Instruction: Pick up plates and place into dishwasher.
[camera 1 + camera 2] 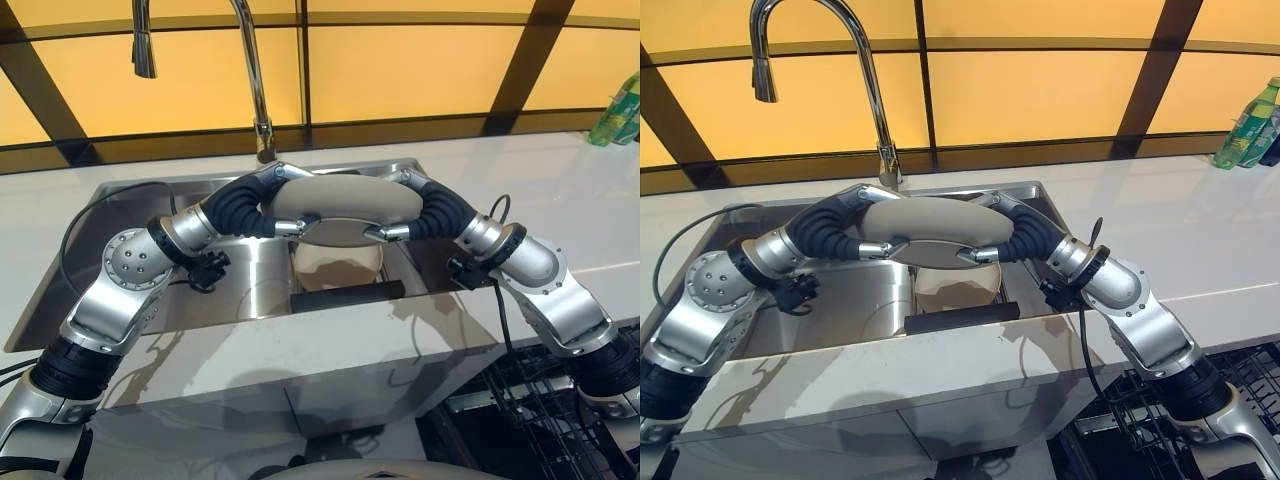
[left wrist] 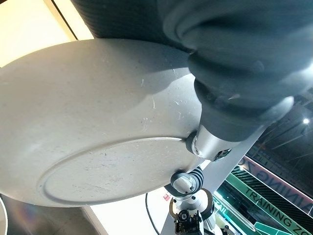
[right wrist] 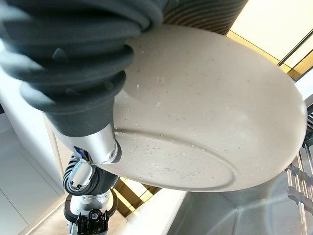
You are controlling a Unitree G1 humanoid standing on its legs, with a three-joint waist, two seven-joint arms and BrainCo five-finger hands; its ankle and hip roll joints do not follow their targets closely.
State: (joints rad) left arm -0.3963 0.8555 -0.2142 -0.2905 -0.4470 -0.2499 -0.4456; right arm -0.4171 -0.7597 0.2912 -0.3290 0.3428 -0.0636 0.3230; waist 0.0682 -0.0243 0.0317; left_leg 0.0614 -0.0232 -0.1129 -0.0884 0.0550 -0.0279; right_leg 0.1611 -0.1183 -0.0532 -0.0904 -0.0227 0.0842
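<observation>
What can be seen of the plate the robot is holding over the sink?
The plate is round, pale beige and matte, stoneware by the look, lightly speckled, with a raised foot ring on its underside. It is held steeply tilted above the steel sink, its rim clamped between the left hand on one side and the right hand on the other. More beige dishes sit in the basin directly below, apart from it.

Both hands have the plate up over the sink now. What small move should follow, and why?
Probably open the left hand and lift it away, leaving the plate in the right hand over the sink. The left hand and right hand clamp its opposite edges above the sink, clear of the bowl below, and the rack sits open at lower right.
</observation>
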